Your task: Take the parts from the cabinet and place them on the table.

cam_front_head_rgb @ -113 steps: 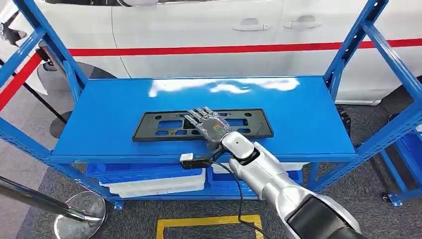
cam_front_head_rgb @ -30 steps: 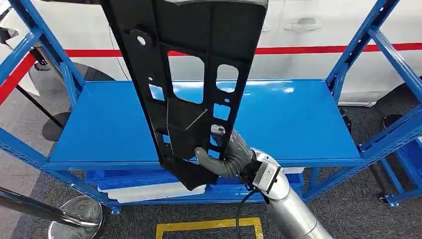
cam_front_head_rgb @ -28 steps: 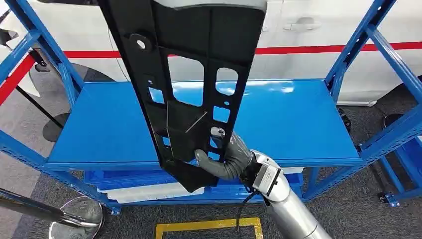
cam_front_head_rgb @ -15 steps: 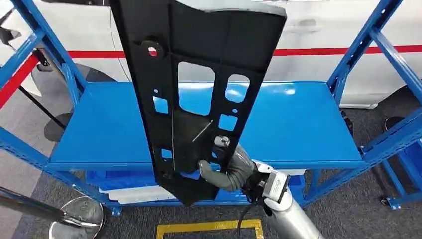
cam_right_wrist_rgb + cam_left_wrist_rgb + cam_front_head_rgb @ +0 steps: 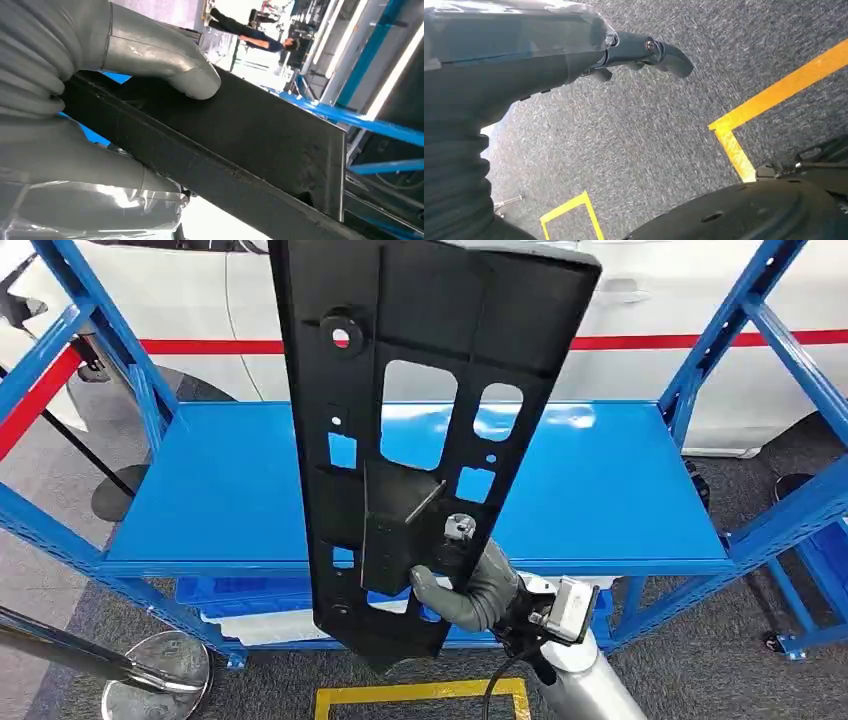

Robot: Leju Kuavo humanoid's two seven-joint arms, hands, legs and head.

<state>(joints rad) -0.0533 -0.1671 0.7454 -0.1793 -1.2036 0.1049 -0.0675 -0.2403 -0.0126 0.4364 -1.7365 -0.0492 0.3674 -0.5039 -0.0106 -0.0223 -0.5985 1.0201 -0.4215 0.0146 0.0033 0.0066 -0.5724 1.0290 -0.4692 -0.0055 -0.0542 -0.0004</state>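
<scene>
A long black plastic part (image 5: 450,300) with several cut-outs stands on end in front of me, clear of the blue cabinet shelf (image 5: 620,490). My right hand (image 5: 465,590) grips its lower end from the right. In the right wrist view the grey thumb (image 5: 165,60) presses on the part's flat face (image 5: 260,135) and the fingers wrap its edge. The part's top runs out of the head view. My left hand (image 5: 499,65) hangs over grey carpet, its dark fingers (image 5: 664,52) stretched out and holding nothing.
The bare shelf top is framed by blue uprights (image 5: 720,320). A white car (image 5: 680,300) stands close behind it. Blue and white bins (image 5: 250,605) sit on the lower level. A chrome stanchion base (image 5: 155,680) is at lower left, yellow floor tape (image 5: 420,695) below.
The part lay flat on the shelf under my right hand; now it is lifted upright. In the last second it has drifted right and a little lower with the hand.
</scene>
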